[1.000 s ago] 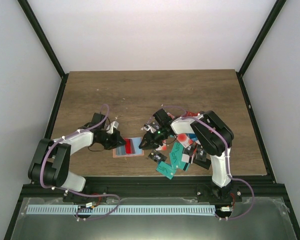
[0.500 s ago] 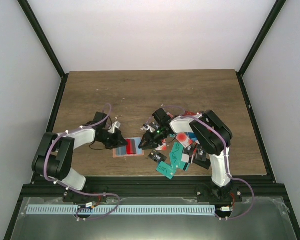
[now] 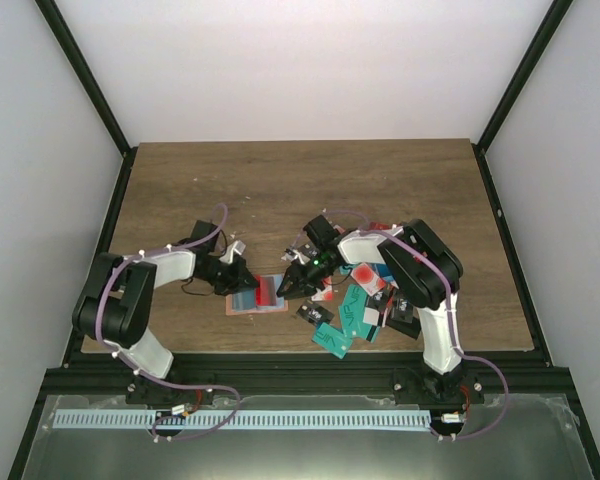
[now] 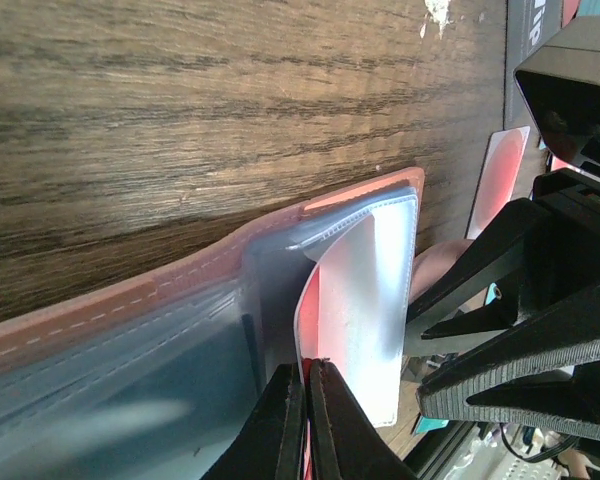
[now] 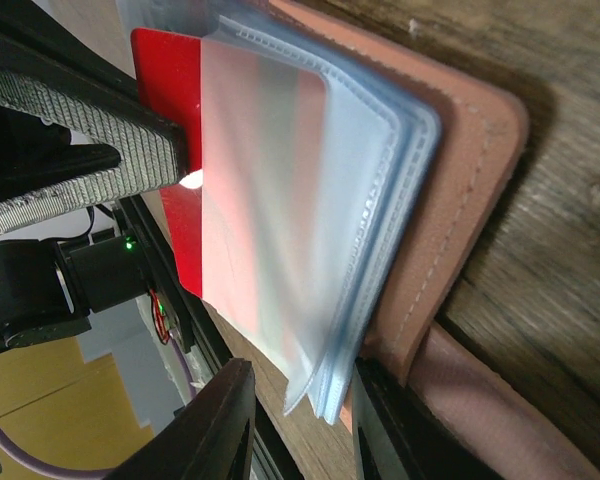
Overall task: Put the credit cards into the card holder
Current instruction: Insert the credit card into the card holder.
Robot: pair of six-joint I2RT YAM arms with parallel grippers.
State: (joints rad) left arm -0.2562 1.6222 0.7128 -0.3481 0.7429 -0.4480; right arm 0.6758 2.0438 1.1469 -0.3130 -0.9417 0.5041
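The flat salmon-brown folding card holder (image 4: 130, 303) has a line of pale stitching along its edge. Its clear plastic pockets (image 5: 280, 200) have a frosted, bluish-grey tint. The plain red plastic card (image 5: 168, 110) is bright red where bare and washed-out pink where it shows through the pocket film. The loose pile of thin plastic cards (image 3: 365, 305) mixes teal with dark marks, black, blue, and red with white patches. The wooden bench (image 3: 300, 190) is dark brown with streaky grain. The left gripper (image 4: 307, 365) and right gripper (image 5: 300, 372) are black. In the right wrist view, the left one's pad (image 5: 80, 110) shows a fine grey weave.
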